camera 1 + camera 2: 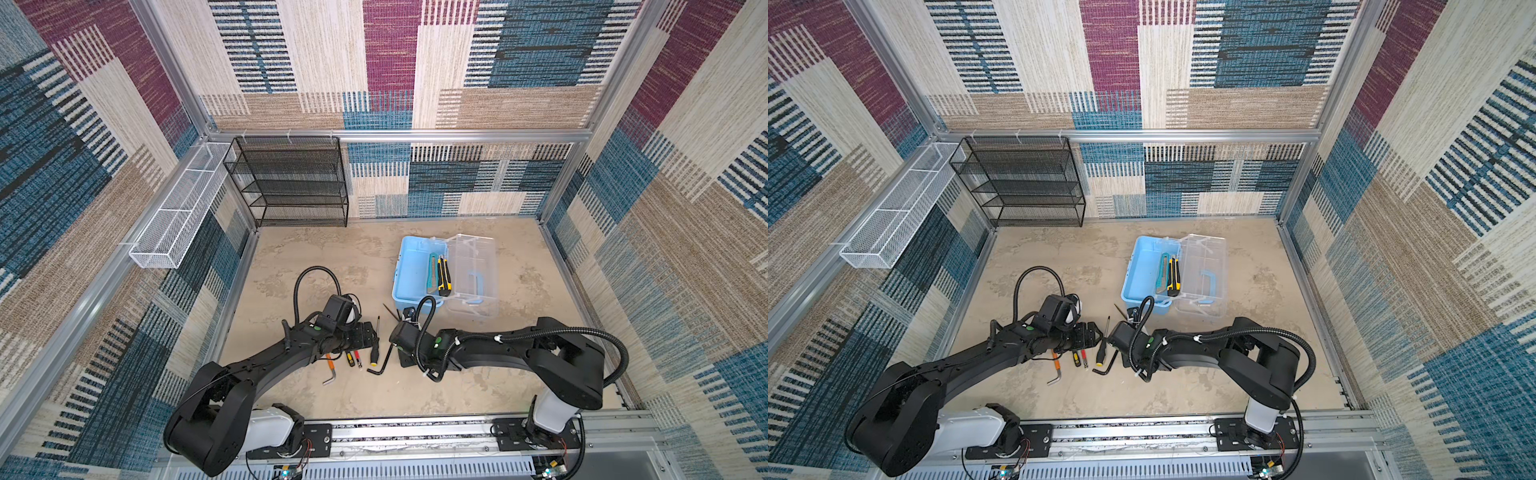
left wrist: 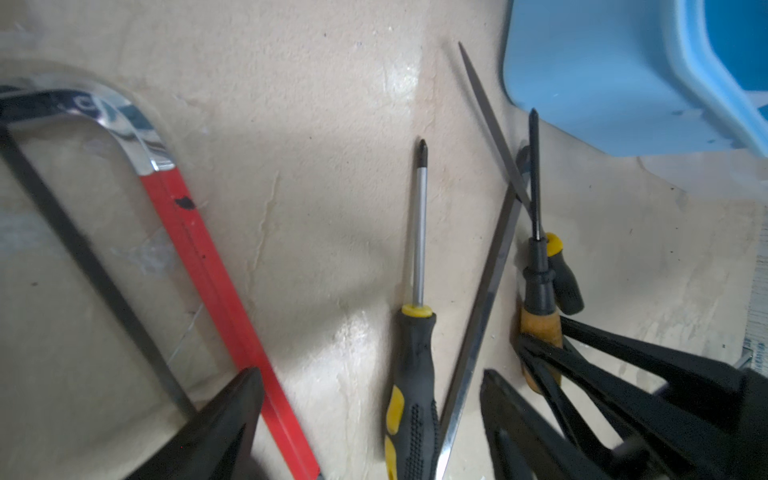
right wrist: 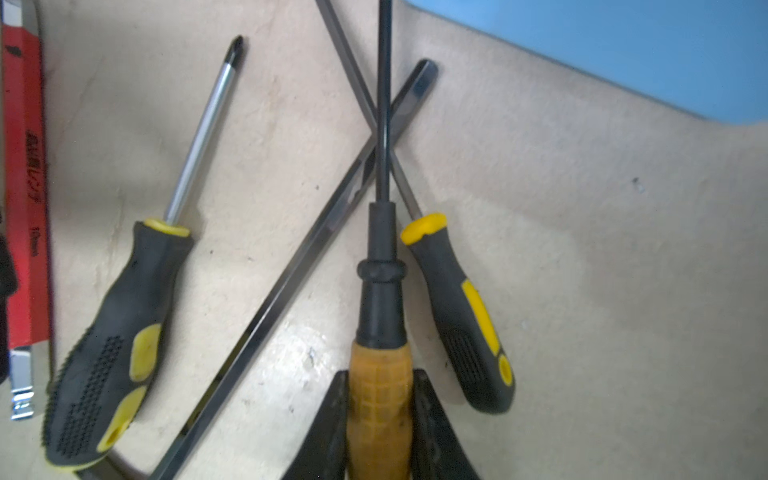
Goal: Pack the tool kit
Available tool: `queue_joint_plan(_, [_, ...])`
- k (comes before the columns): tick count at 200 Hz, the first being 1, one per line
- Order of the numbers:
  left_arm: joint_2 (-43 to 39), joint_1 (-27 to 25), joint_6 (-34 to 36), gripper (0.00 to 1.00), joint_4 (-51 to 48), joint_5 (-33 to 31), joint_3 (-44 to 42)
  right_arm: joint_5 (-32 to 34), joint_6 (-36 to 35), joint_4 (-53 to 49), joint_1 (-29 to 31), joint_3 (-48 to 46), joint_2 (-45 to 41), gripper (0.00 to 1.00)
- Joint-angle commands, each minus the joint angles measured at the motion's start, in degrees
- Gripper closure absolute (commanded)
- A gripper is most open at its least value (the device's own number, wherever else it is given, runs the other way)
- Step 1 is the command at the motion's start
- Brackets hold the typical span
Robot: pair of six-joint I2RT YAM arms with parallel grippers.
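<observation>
- Right tool (image 3: 381, 376) pinched the orange-handled screwdriver (image 3: 380, 291) by its handle, low over the counter (image 3: 582, 249).
- Left tool (image 2: 370, 371) stood spread wide near a black-and-yellow screwdriver (image 2: 411, 374).

Open bench (image 1: 332, 262) between the light blue box (image 1: 411, 270) and the black mesh rack (image 1: 291, 183), bare enough for a hand. Cramped in front of the box: orange-handled screwdriver (image 3: 380, 399), slim yellow-and-black screwdriver (image 3: 461, 316) and dark hex key (image 3: 287, 282) crossing, box wall just beyond.
</observation>
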Motion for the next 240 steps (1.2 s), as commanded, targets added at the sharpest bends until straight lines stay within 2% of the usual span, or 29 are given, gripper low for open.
queue_joint_plan(1, [0.03, 0.04, 0.11, 0.16, -0.68, -0.88, -0.28, -0.41, -1.98, 2.47, -0.79, -1.86, -3.68, 0.8])
queue_joint_plan(52, [-2.39, -0.09, -0.96, 0.17, 0.07, -1.54, -1.62, -3.47, -9.85, 14.41, -2.4, -9.25, -17.23, 0.81])
queue_joint_plan(85, [-3.83, -0.1, -1.55, 0.18, -0.69, -2.75, -1.85, -5.01, -12.76, 15.75, -3.41, -10.78, -21.13, 0.81])
queue_joint_plan(124, [-4.28, -0.13, -1.8, 0.18, -0.98, -3.46, -1.86, -9.14, -16.49, 18.48, -7.32, -11.74, -25.99, 0.8])
queue_joint_plan(152, [-3.3, -0.42, -1.81, 0.19, -0.95, -3.24, -1.43, -10.28, -18.99, 17.25, -10.42, -11.28, -29.71, 0.78])
queue_joint_plan(197, [-2.31, -2.31, -1.47, 0.21, -1.63, -3.55, -1.08, -8.67, -18.24, 10.51, -20.09, -9.85, -35.02, 0.77])
queue_joint_plan(240, [-2.17, -3.46, -0.46, 0.21, -2.67, -4.76, -1.15, -9.27, -19.1, 7.36, -28.07, -7.38, -36.55, 0.76])
